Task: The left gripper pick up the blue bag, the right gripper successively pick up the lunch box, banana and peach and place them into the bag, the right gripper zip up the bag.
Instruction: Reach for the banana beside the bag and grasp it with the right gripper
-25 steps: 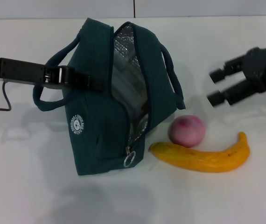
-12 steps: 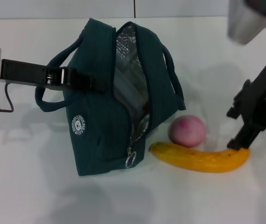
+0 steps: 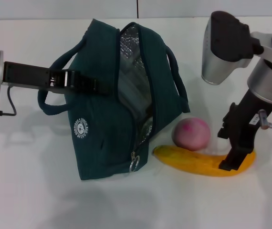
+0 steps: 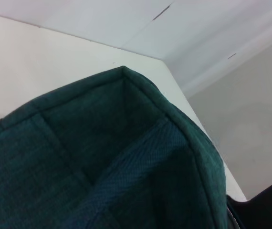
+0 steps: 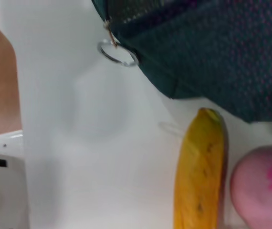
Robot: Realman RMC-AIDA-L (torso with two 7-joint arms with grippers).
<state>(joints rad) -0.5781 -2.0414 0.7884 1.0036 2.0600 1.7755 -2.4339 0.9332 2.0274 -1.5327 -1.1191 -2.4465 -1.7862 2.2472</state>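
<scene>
Banana (image 3: 199,163) lies at lower right of the head view, just beside the peach (image 3: 191,133), with the right gripper (image 3: 229,150) lowered over its far end, fingers spread either side and not yet closed. Left gripper (image 3: 86,85) is clamped on the blue bag (image 3: 98,138) at centre left, apparently holding its mouth open for loading. Inside, the foil lining shows a pale shape, probably the lunch box, though this cannot be confirmed.
</scene>
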